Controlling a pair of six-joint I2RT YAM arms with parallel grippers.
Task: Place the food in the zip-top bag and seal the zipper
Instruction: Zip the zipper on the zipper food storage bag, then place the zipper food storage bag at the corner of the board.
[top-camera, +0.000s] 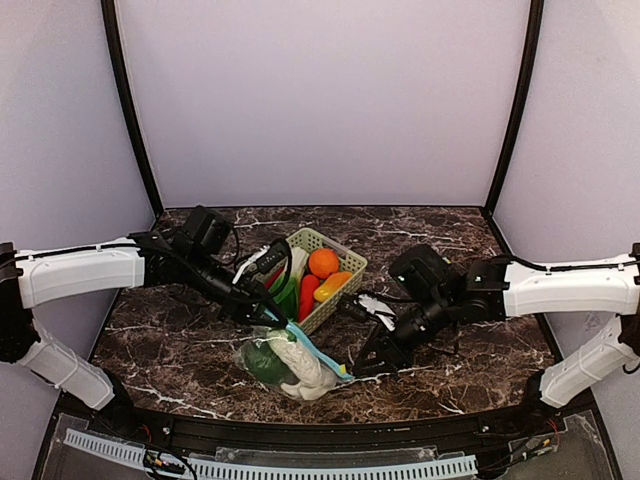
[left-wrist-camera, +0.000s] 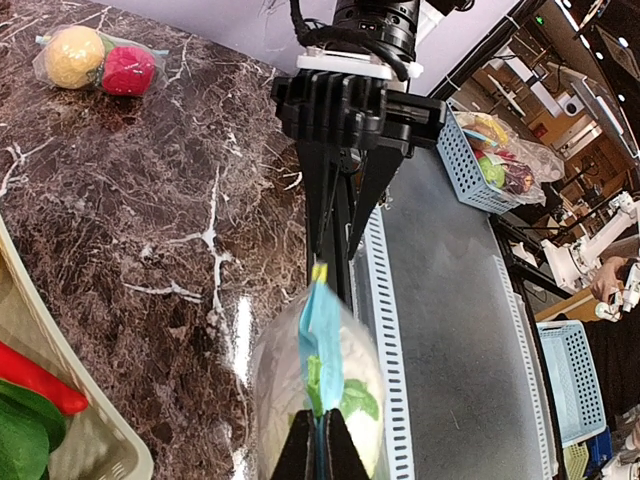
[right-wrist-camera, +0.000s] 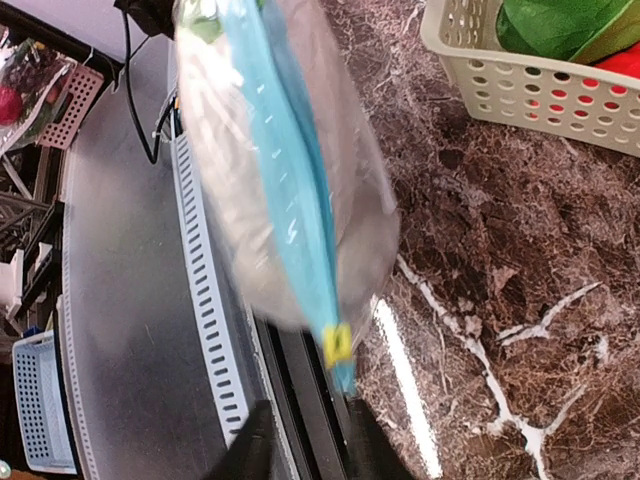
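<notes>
Nearest us, on the near side of the basket (top-camera: 342, 293), lies the zip-top bag (top-camera: 285, 362), just beside the basket's front corner. We see leafy greens (top-camera: 264, 362) and a white radish (top-camera: 305, 372) inside it, so part of the loading is done. Our left gripper (left-wrist-camera: 317, 440) is clamped narrow on the blue zipper strip (left-wrist-camera: 322, 340) at the end closest to the basket. Our right gripper (right-wrist-camera: 305, 412) sits at the strip's end farthest from the basket, right by the yellow slider (right-wrist-camera: 337, 345). Its fingers stand narrowly apart, and we cannot tell whether they pinch the strip. Inside the basket, an orange (top-camera: 323, 263), a red chilli (top-camera: 308, 296), a yellow-orange piece (top-camera: 333, 284) and a green piece (top-camera: 287, 297) lie unbagged. We judge the task roughly midway: those pieces want bagging. Whether the zipper is pressed shut we cannot say, so sealing counts as outstanding.
</notes>
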